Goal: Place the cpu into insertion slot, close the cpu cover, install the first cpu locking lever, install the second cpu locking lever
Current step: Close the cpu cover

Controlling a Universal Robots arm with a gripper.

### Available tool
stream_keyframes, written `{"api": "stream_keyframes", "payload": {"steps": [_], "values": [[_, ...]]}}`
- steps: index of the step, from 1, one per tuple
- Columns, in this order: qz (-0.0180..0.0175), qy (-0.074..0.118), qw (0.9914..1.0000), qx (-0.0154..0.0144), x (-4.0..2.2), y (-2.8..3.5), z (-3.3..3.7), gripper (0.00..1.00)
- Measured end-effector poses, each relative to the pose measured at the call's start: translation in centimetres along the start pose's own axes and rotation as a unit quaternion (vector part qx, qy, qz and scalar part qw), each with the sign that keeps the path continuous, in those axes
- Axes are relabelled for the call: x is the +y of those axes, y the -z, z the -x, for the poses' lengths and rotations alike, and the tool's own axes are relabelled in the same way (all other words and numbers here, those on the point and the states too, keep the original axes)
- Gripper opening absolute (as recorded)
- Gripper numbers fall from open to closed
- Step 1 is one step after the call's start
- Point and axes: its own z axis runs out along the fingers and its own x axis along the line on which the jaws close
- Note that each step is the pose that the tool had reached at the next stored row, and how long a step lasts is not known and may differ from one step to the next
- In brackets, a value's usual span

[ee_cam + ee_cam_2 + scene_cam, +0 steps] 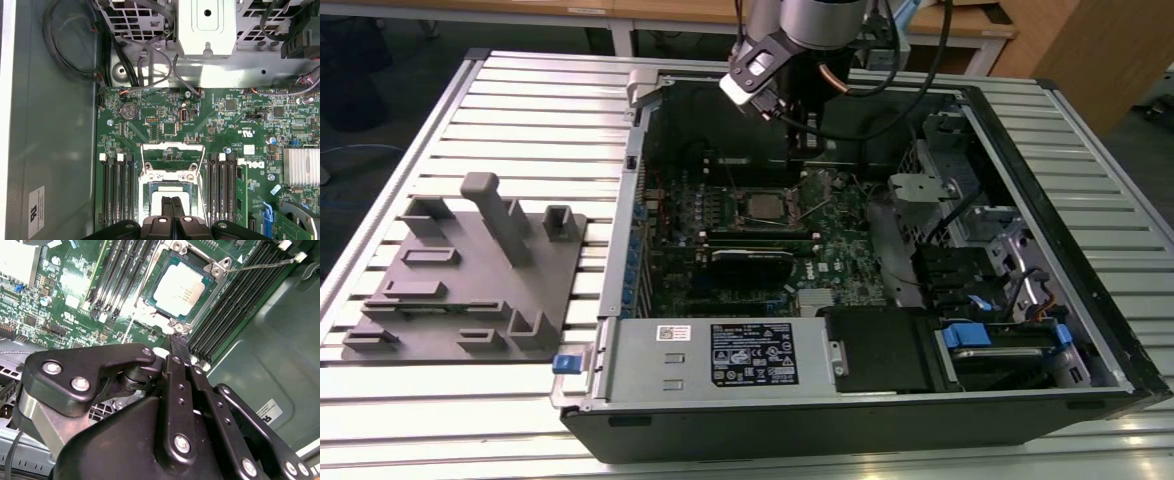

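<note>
1. An open computer case (854,430) lies on the slatted desk (520,110). A grey fixture (467,290) sits beside it at the exterior view's left.
2. The arm reaches down into the case over the green board (225,125).
3. The end effector (179,340) is narrow, its two black fingers pressed together with nothing visible between them.
4. The cpu (179,287) lies flat in the slot (216,271), pale metal top up.
5. The fingertips hang just beside one corner of the slot. I cannot tell whether they touch it.
6. In the first wrist view the cover (172,146) shows as a silvery frame on the far side of the cpu from the fingers. It is not down on the chip.
7. A thin wire lever (260,264) sticks out from a corner of the slot, across the long black memory slots (235,305).
</note>
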Motion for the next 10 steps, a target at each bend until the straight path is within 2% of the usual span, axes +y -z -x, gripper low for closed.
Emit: {"api": "stream_keyframes", "payload": {"steps": [8,10], "values": [[0.0,0.0,1.0,0.0001,1.22,-0.06,-0.01,0.11],[0.0,0.0,1.0,0.0001,1.27,-0.06,-0.01,0.11]]}}
